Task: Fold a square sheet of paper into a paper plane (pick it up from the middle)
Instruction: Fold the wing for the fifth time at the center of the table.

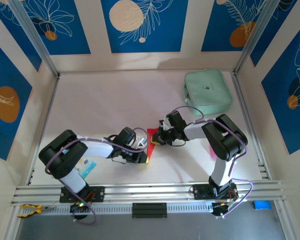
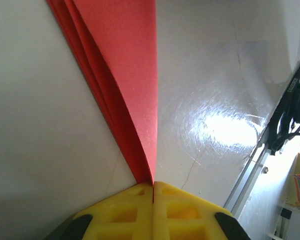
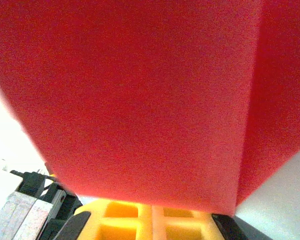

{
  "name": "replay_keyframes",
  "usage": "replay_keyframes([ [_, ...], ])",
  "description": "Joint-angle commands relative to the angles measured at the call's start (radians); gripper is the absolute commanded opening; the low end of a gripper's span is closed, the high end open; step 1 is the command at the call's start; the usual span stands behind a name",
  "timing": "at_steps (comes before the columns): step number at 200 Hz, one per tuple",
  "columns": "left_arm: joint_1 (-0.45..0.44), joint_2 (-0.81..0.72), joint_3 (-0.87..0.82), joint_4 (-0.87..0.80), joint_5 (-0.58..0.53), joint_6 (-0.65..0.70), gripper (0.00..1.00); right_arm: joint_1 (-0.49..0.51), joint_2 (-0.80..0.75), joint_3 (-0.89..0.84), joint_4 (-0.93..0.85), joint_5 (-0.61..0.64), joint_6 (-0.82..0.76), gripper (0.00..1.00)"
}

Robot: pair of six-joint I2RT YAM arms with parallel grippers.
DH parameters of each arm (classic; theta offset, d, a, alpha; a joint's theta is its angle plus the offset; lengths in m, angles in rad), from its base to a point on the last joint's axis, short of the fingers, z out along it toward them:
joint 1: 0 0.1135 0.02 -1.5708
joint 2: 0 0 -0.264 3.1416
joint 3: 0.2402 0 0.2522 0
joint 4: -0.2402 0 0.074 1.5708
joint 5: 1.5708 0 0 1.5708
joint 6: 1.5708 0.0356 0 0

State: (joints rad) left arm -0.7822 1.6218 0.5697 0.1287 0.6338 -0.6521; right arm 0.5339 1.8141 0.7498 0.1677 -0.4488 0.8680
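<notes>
Near the desk's middle, the folded red paper sheet point(image 1: 152, 136) is pinched between the left gripper's point(image 2: 153, 186) pressed-together pads. The right gripper point(image 3: 151, 207) clamps its opposite edge. The mint-green pouch point(image 1: 208, 91) lies toward the far right corner, its mark too small to read.

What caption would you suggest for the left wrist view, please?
Left gripper closed on the creased, thin bright red paper sheet, over a glossy white table.

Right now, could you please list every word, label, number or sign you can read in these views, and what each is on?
No text is legible.
Mint-green pouch: a small dark mark on top, too small to read.
Blue-and-white packet: any print is too small to read.
Red sheet of paper: no print on the visible faces.
Wall panels: leaf and circle drawings, no words.
</notes>
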Motion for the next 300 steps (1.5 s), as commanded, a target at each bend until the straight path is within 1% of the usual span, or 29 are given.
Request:
replay_keyframes([
  [1,-0.035,-0.017,-0.045,-0.160,0.027,0.005,0.06,-0.001,0.045,-0.051,-0.124,0.140,0.010,0.06],
  [11,-0.037,-0.034,-0.046,-0.166,0.022,0.003,0.12,-0.001,0.045,-0.052,-0.125,0.139,0.009,0.06],
  [44,-0.037,-0.158,-0.048,-0.205,-0.039,-0.005,0.18,-0.001,0.044,-0.047,-0.126,0.138,0.009,0.07],
  [55,-0.035,-0.194,-0.035,-0.229,-0.062,-0.003,0.17,-0.002,0.044,-0.047,-0.129,0.137,0.008,0.07],
  [71,-0.032,-0.231,-0.010,-0.246,-0.088,-0.003,0.12,-0.001,0.044,-0.041,-0.132,0.137,0.008,0.06],
  [79,-0.030,-0.244,0.004,-0.243,-0.095,-0.008,0.10,-0.001,0.041,-0.038,-0.138,0.136,0.005,0.06],
  [96,-0.024,-0.252,0.039,-0.217,-0.100,-0.021,0.09,-0.002,0.036,-0.036,-0.144,0.138,0.003,0.06],
  [129,-0.021,-0.206,0.121,-0.155,-0.114,-0.034,0.09,0.000,0.033,-0.036,-0.148,0.137,0.003,0.06],
  [139,-0.020,-0.171,0.148,-0.128,-0.106,-0.038,0.10,-0.001,0.034,-0.035,-0.147,0.137,0.003,0.06],
  [166,-0.020,-0.052,0.226,-0.125,-0.067,-0.024,0.10,-0.003,0.031,-0.031,-0.155,0.137,0.000,0.07],
  [189,-0.020,0.023,0.259,-0.118,-0.065,-0.022,0.10,-0.004,0.030,-0.034,-0.157,0.134,0.000,0.06],
  [235,-0.021,0.076,0.259,-0.137,-0.104,0.005,0.10,-0.005,0.027,-0.041,-0.151,0.136,0.002,0.06],
  [272,-0.022,0.111,0.221,-0.128,-0.079,0.004,0.10,-0.006,0.034,-0.039,-0.151,0.137,0.002,0.07],
  [300,-0.023,0.108,0.175,-0.126,-0.075,0.000,0.10,-0.006,0.033,-0.043,-0.154,0.137,0.002,0.06],
])
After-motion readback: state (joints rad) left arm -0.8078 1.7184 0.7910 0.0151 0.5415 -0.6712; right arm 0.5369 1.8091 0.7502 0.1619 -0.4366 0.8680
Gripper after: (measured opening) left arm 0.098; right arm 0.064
